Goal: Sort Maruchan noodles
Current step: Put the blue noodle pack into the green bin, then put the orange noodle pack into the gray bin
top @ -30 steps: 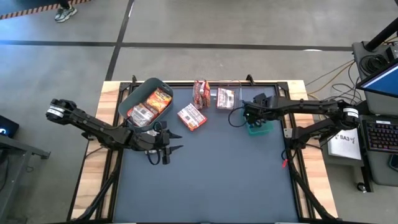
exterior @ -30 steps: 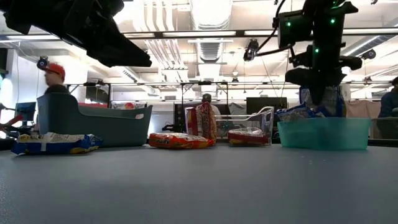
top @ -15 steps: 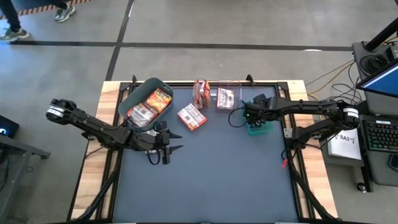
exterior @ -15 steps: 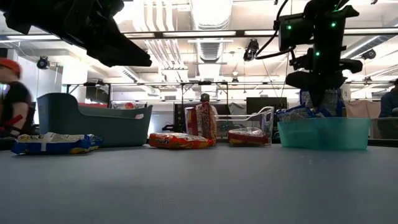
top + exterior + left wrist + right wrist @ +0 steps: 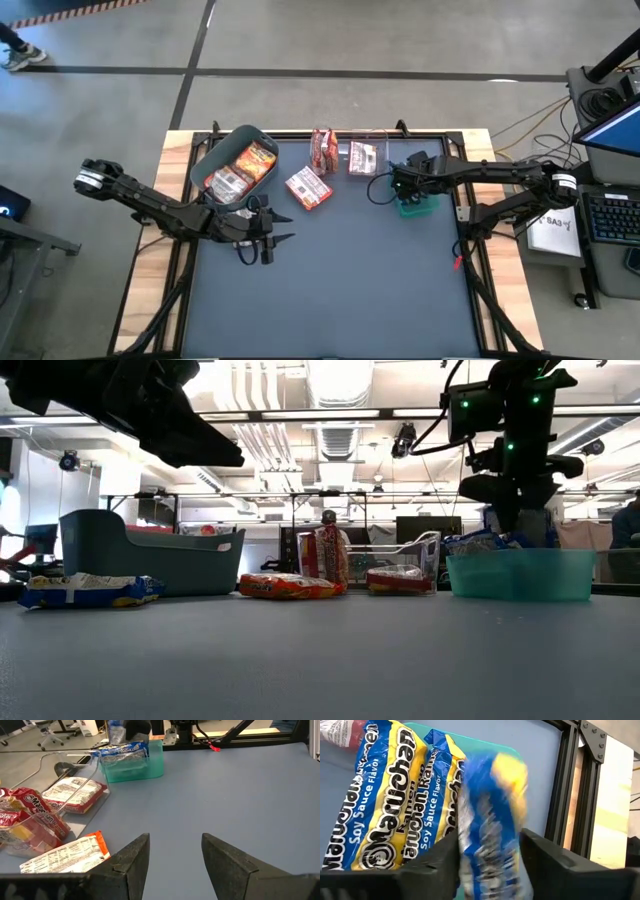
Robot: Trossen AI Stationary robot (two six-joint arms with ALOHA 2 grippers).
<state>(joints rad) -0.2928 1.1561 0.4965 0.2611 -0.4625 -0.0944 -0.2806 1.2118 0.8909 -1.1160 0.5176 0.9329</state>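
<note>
The right claw (image 5: 487,865), fingers spread around a blurred blue-and-yellow plastic ramen packet (image 5: 490,820), hangs over the small green bin (image 5: 413,207) at two o'clock on the worktop (image 5: 350,280), where two like packets already lie. The grey oval bin (image 5: 222,158) at ten o'clock holds two orange-red packets (image 5: 242,168). Several red packets (image 5: 309,187) at twelve o'clock are in a clear bin. The left claw (image 5: 174,857) waits, spread and empty, at nine o'clock.

Near half of table (image 5: 340,290) open (bins (image 5: 236,164), packets (image 5: 308,187) crowd far edge).
</note>
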